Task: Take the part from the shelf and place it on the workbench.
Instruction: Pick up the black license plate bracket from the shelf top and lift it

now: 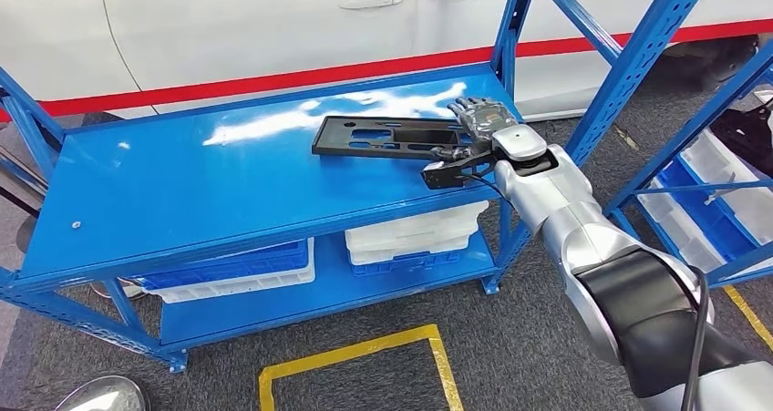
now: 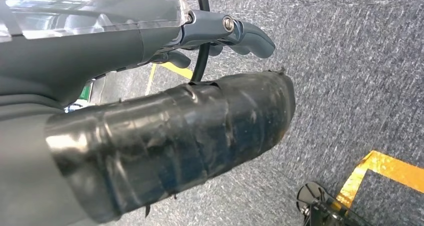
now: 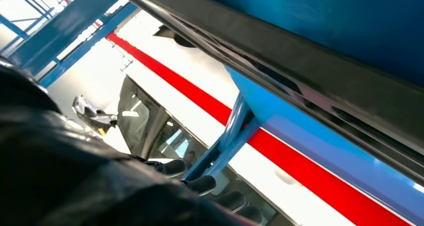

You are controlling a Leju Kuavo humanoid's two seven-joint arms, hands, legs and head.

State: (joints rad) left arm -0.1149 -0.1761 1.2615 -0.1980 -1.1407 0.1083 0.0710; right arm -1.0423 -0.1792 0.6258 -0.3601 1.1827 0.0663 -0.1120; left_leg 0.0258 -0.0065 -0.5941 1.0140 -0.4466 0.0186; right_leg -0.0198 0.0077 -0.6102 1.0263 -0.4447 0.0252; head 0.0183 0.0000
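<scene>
Blue shelving stands before a white car; the black part (image 1: 392,137) lies flat on the top surface (image 1: 182,192), long axis left-right. The right hand (image 1: 481,119) rests at its right end, grip unclear. The left hand (image 2: 220,33) hangs empty, fingers loosely curled.

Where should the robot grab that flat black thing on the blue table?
Probably at its right end. The black part lies flat on the blue shelf top, long side left to right, and that end is nearest the right hand, already there. Its cut-out holes may help the fingers hook.
</scene>
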